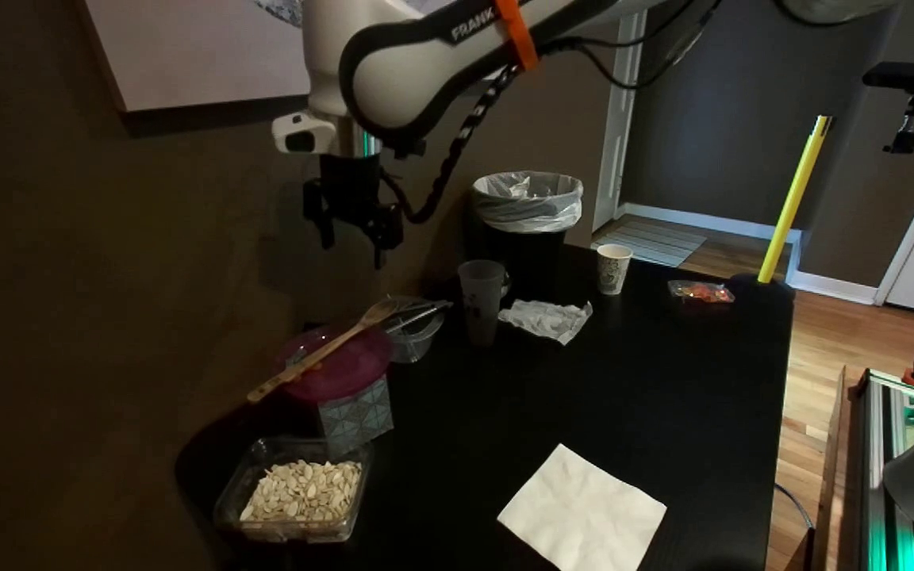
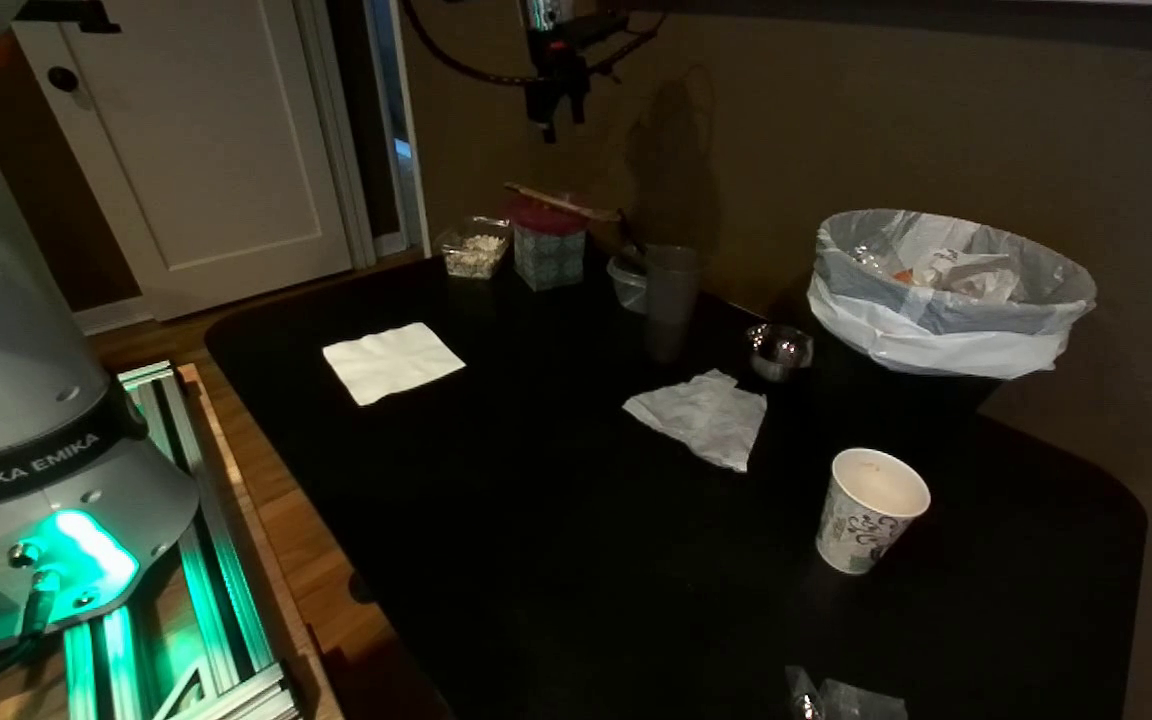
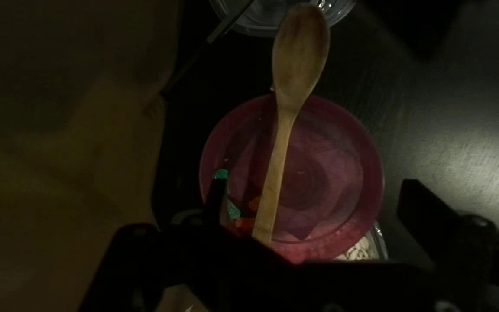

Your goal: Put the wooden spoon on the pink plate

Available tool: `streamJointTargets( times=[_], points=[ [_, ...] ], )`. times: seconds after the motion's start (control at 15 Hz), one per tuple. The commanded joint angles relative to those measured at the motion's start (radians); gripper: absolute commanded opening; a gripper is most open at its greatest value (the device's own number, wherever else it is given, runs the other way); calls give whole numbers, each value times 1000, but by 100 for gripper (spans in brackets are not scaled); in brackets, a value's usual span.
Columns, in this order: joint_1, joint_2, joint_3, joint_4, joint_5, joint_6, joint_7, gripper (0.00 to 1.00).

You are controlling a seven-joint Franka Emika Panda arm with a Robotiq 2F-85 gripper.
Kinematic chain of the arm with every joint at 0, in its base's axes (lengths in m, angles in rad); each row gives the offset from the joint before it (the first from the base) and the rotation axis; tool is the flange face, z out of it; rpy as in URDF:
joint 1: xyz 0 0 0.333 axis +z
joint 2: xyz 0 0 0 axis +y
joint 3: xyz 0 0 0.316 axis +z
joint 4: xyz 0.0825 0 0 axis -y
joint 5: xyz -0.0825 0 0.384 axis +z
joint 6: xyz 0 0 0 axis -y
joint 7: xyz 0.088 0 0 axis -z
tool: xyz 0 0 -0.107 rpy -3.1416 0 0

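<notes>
Fingers (image 3: pixel 421 212) wide apart, both exterior views show the wooden spoon (image 1: pixel 322 353) whole, the wrist view only part.

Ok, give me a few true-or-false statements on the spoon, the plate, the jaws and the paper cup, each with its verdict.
1. The wooden spoon lies across the pink plate. True.
2. The jaws are shut on the spoon's handle. False: they hang open above the plate, holding nothing.
3. The plate sits on a patterned box. True.
4. The whole spoon lies inside the plate's rim. False: its rounded bowl juts beyond it.
5. The paper cup stands upright. True.
</notes>
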Motion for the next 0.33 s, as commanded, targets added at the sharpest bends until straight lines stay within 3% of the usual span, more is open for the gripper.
streamJointTargets(
  times=[0.0, 0.13, 0.2, 0.27],
  points=[
    [-119, -205, 45, -236, 151, 50, -191, 100],
    [-187, -283, 62, -325, 286, 126, -326, 100],
    [-91, -183, 4, -172, 201, 44, -226, 100],
    [-117, -217, 7, -211, 244, 68, -275, 100]
  ],
)
